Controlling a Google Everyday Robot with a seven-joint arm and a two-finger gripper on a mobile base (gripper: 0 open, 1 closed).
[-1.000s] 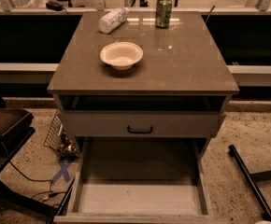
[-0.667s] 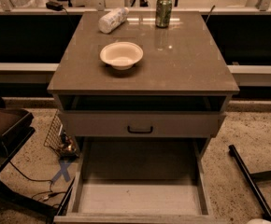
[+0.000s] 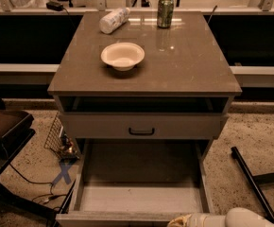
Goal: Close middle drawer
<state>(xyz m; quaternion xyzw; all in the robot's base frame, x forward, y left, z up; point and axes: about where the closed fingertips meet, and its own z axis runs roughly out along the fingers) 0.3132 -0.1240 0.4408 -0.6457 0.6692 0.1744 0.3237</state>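
Note:
The middle drawer is pulled far out below the cabinet top. Its pale bare wooden inside shows and holds nothing, and its front lies at the bottom edge of the view. Above it, the uppermost drawer with a small black bar handle stands slightly out under a dark gap. The lowest drawer is hidden. My gripper and the white arm just show at the bottom edge, at the right part of the open drawer's front.
On the cabinet top stand a white bowl, a green can and a lying white bottle. A black bar lies on the floor at right. Cables and a dark case are at left.
My white arm and gripper have come into view at the bottom right edge. The open drawer has moved in slightly, and the things on top have not moved.

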